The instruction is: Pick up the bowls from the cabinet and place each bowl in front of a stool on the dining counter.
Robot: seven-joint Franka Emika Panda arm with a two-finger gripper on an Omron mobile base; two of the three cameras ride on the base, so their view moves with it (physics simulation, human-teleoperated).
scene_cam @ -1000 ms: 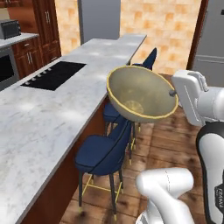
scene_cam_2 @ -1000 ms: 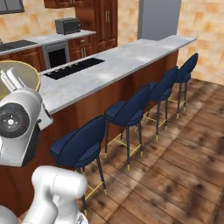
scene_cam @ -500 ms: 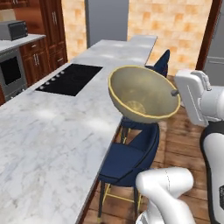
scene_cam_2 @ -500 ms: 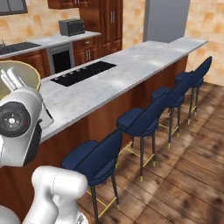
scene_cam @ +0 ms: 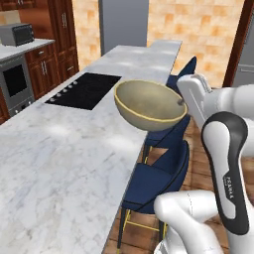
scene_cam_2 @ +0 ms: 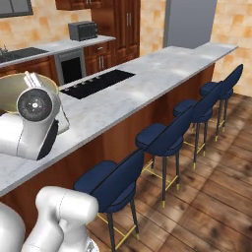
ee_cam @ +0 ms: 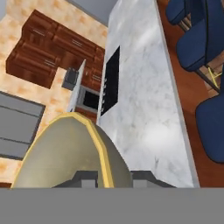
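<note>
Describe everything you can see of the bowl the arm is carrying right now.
The beige-olive bowl is round and deep, ceramic by its look, with a thin yellow rim and a duller olive inside that appears empty. It hangs in the air, tilted, above the edge of the marble dining counter on the stool side, just past the black cooktop. Nothing but the pincer touches it: shut on the rim at the bowl's right side, one finger inside and one outside as the hand view shows it.

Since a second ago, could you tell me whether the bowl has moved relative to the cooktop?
Yes. The bowl, held in the claw, has come closer to the cooktop and hangs over the dining counter's edge.
</note>
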